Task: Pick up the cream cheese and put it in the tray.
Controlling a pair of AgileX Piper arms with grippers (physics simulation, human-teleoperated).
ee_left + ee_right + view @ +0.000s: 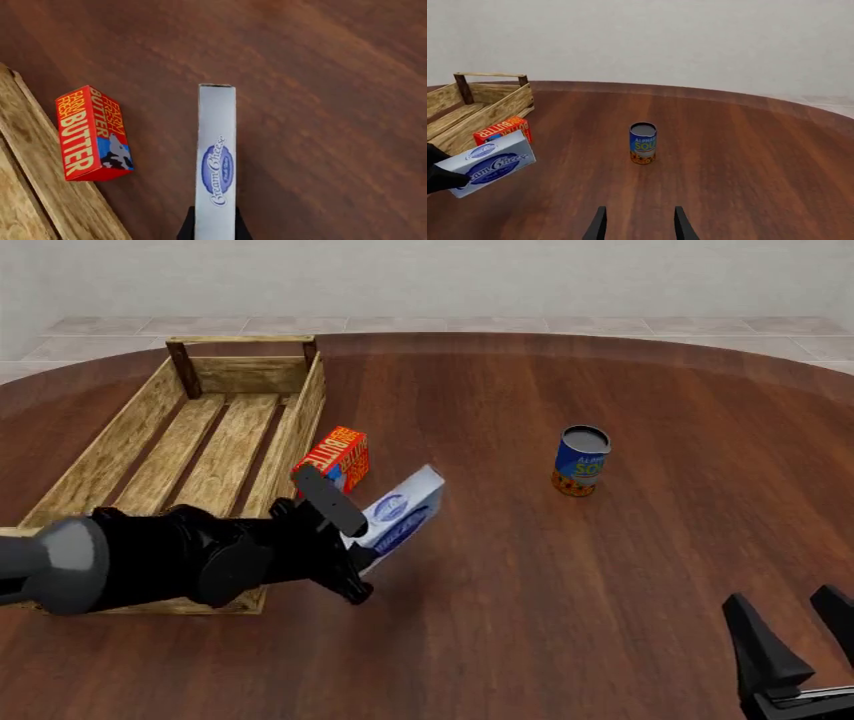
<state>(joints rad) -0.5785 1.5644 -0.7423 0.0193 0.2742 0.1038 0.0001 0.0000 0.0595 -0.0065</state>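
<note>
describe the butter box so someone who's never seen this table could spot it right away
Start at the big slatted wooden tray on the table's left side. The butter box lies on the table just outside the tray's right wall, beside the lifted cream cheese held in the left gripper. It is the only red-orange box, lettered in yellow; the cream cheese is pale blue-white and the soup can is round.

The left gripper (350,540) gripped the cream cheese (402,510), which was lifted off the desk (561,590) and tilted, just beside the butter box (340,456). The tray (200,440) lay to their left. A soup can (582,461) stood well apart to the right. The right gripper (801,640) hung parted at the near right corner.
</note>
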